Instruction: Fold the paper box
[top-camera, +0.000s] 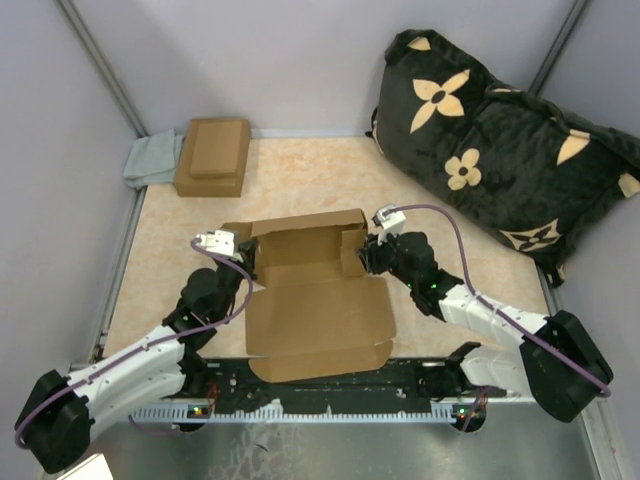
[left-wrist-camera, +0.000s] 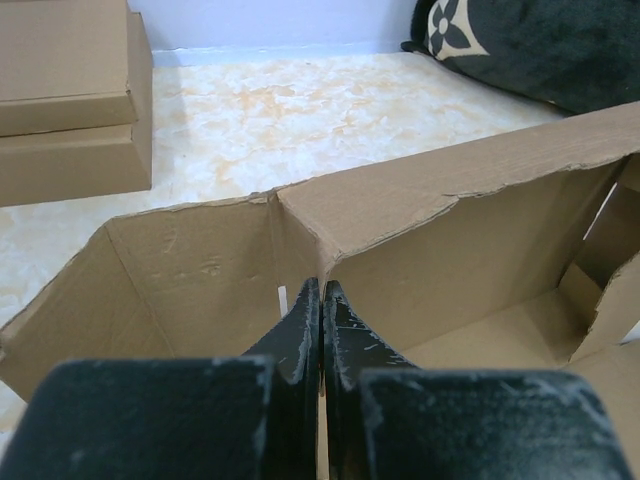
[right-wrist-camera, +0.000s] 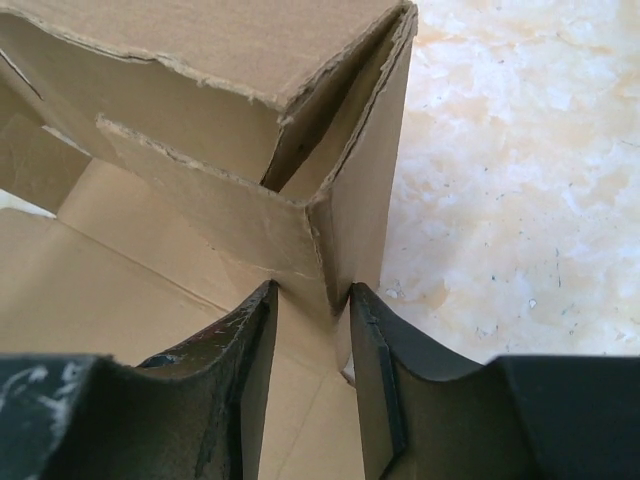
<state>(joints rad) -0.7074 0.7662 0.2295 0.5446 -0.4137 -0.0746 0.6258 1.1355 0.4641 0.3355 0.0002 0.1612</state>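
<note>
Two stacked cardboard boxes (top-camera: 212, 156) well beyond the left gripper (top-camera: 245, 263), grey cloth (top-camera: 150, 160) touching them, black floral cushion (top-camera: 500, 150) beyond the right gripper (top-camera: 367, 254), marbled tabletop (top-camera: 300, 180) beneath.

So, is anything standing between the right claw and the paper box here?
Nothing visible. The right claw straddles the right side wall of the paper box, one finger on each side; whether it pinches yet is unclear.

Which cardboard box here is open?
The paper box at centre: its walls are raised, its inside shows and its lid flap lies flat. The stacked boxes at the far left are closed.
</note>
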